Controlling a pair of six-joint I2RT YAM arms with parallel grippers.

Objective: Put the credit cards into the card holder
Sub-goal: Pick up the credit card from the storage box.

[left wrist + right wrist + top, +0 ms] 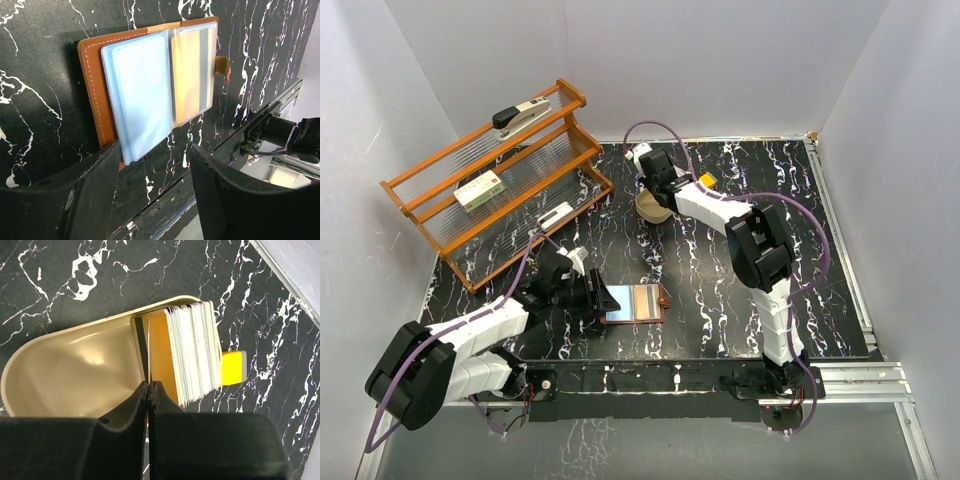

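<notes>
The brown leather card holder (635,302) lies open on the table, its clear sleeves facing up (150,85). My left gripper (603,298) is open at its left edge; in the left wrist view (155,150) its left finger covers the holder's near corner and nothing is held. A stack of credit cards (192,350) stands on edge in the tan oval tray (75,375). My right gripper (149,384) is shut on the edge of one thin card (148,347) at the stack's left side. In the top view the right gripper (652,196) sits over the tray (646,214).
A small yellow block (233,367) lies just beyond the tray, also seen from the top (707,181). A wooden rack (500,170) at the back left holds a stapler (520,115) and a white-and-green box (478,190). White walls close three sides.
</notes>
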